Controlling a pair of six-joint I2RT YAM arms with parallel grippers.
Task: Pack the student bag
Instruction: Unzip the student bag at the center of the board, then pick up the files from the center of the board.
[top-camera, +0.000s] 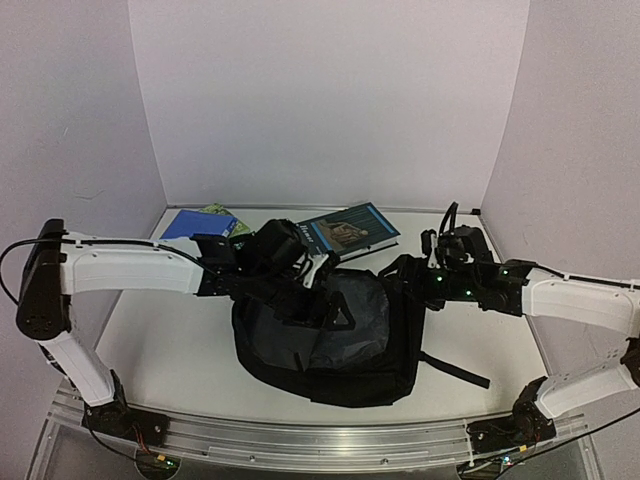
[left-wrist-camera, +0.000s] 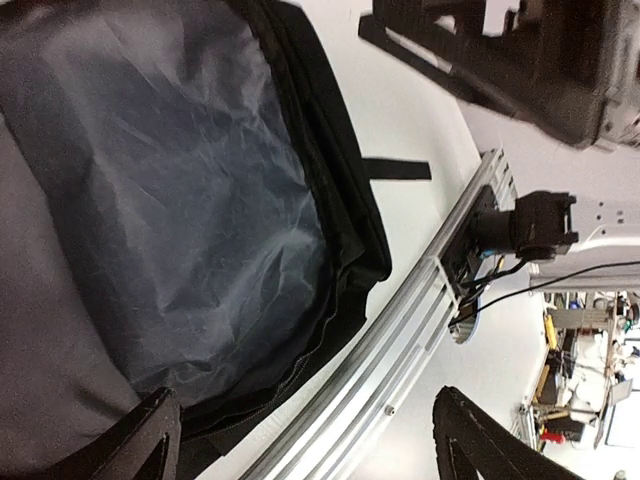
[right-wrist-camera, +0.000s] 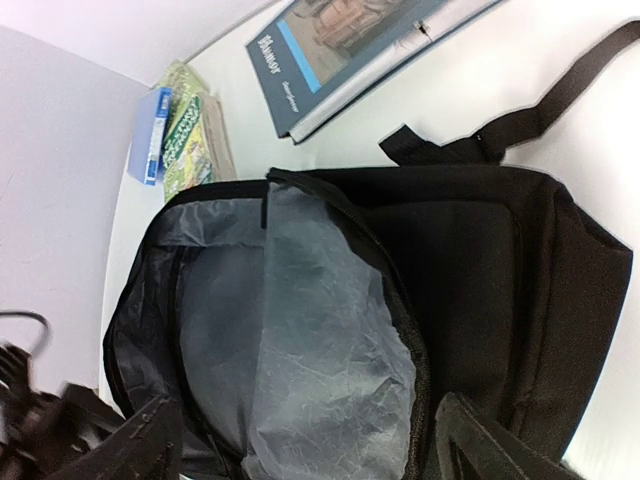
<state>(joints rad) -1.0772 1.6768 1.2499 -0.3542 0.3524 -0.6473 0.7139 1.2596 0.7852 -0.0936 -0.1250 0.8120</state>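
Note:
The student bag (top-camera: 340, 345) is a large black backpack lying flat in the middle of the table, its main compartment unzipped and its grey lining showing (right-wrist-camera: 300, 340). My left gripper (top-camera: 305, 295) hovers over the middle of the bag; in the left wrist view (left-wrist-camera: 310, 450) it is open and empty above the bag's near rim and lining (left-wrist-camera: 170, 200). My right gripper (top-camera: 408, 270) is at the bag's far right corner; in the right wrist view (right-wrist-camera: 310, 450) it is open and empty over the open mouth.
A dark blue book (top-camera: 348, 230) lies just behind the bag, also in the right wrist view (right-wrist-camera: 340, 50). A blue item (top-camera: 190, 222) and a green one (top-camera: 225, 216) lie at the back left. A strap (top-camera: 455, 370) trails right. An aluminium rail (top-camera: 320, 440) runs along the near edge.

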